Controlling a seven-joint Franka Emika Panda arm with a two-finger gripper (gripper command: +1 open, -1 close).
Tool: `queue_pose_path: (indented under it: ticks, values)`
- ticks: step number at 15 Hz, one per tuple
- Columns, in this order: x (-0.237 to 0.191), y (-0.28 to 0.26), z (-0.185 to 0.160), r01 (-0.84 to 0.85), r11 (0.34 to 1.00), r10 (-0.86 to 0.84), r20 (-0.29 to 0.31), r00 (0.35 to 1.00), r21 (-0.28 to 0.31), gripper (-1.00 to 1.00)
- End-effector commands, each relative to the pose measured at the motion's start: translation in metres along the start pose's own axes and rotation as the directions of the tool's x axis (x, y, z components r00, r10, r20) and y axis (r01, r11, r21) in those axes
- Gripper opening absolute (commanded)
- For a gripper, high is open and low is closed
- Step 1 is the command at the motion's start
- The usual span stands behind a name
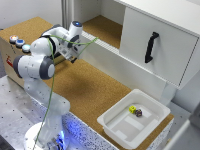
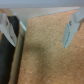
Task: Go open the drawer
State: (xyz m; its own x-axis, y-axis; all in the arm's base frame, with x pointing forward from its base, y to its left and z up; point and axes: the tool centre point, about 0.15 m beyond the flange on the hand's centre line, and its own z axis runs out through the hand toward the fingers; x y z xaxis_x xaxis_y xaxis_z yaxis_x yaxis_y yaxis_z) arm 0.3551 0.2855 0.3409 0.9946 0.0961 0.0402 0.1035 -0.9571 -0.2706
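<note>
The cabinet's sliding door sits up at the exterior view's right, its flat white front facing out over the cork tabletop (image 1: 90, 90), and the black bar handle (image 1: 151, 47) runs near upright on that panel, leaning slightly. The gripper (image 1: 73, 56) hangs well apart from it, over toward the exterior view's left, close to the wooden box with coloured buttons (image 1: 12, 50), pointing down at the cork. So the handle lies off across the tabletop and higher than the fingers, by my read a long reach with a turn of the wrist to meet that upright bar. In the wrist view the fingers (image 2: 72, 29) stand wide apart, nothing between them, only bare cork beneath. The shallow white tub (image 1: 134, 120) with its two small dice (image 1: 135, 110) sits below the sliding door, clear of the likely path.
</note>
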Motion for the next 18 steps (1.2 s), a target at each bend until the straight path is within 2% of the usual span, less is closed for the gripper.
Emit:
queue_pose_path:
  ticks: [1, 5, 6, 9, 12, 13, 15, 18]
  values:
    - [0.005, -0.052, 0.020, 0.037, 0.999, -0.038, 0.028, 0.999, 0.015, 1.00]
    - [-0.002, -0.063, 0.023, 0.073, 0.997, -0.074, 0.032, 0.997, 0.024, 1.00]
    - [-0.003, -0.065, 0.013, 0.074, 0.997, -0.074, 0.010, 0.997, 0.017, 1.00]
    - [-0.018, -0.079, -0.026, 0.098, 0.992, -0.104, -0.084, 0.991, -0.076, 1.00]
    - [-0.031, -0.087, -0.047, 0.124, 0.990, -0.130, -0.104, 0.986, -0.065, 1.00]
    - [-0.030, -0.088, -0.047, 0.128, 0.990, -0.133, -0.095, 0.987, -0.053, 1.00]
    - [-0.027, -0.086, -0.034, 0.122, 0.990, -0.126, -0.067, 0.990, -0.065, 1.00]
    - [-0.025, -0.081, -0.026, 0.097, 0.989, -0.105, -0.064, 0.992, -0.107, 1.00]
